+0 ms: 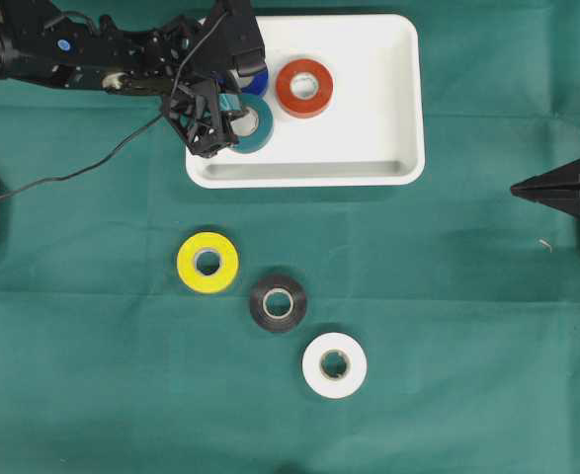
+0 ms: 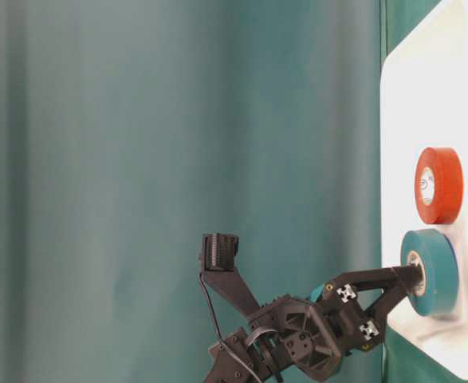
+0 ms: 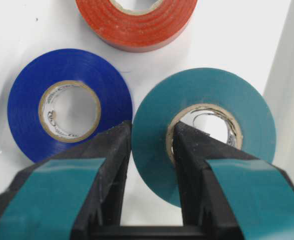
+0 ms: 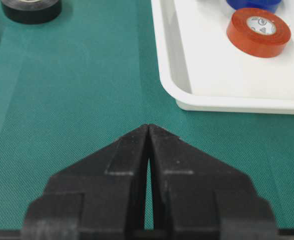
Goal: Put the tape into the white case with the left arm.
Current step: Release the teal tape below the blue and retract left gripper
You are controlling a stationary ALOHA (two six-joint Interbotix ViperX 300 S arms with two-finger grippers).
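- The left gripper (image 3: 152, 145) is pinching the teal tape (image 3: 207, 130). One finger sits inside the roll's hole and the other presses on the outside, so the roll's wall is squeezed between them.
- The teal tape is over the white tray (image 1: 388, 99), in its near-left corner. From the side view the roll looks like it is lying flat, right on the tray floor or just above it. I cannot tell which.
- A blue tape (image 3: 69, 102) lies just beside the teal one, and a red tape (image 1: 304, 87) lies a little farther into the tray.
- The thing that matters for the next move: the tape is right under the gripper tips and already inside the rim. So I think the fingers only need to let go and lift straight up.
- The blue roll is very close to the outer finger, so opening wide could bump it.
- The right gripper (image 4: 148, 150) is pressed together, holds nothing, and rests well apart from the tray over the green cloth (image 1: 92, 375).
- A yellow tape (image 1: 207, 263), a black tape (image 1: 278, 302) and a white tape (image 1: 334, 365) wait on the cloth.
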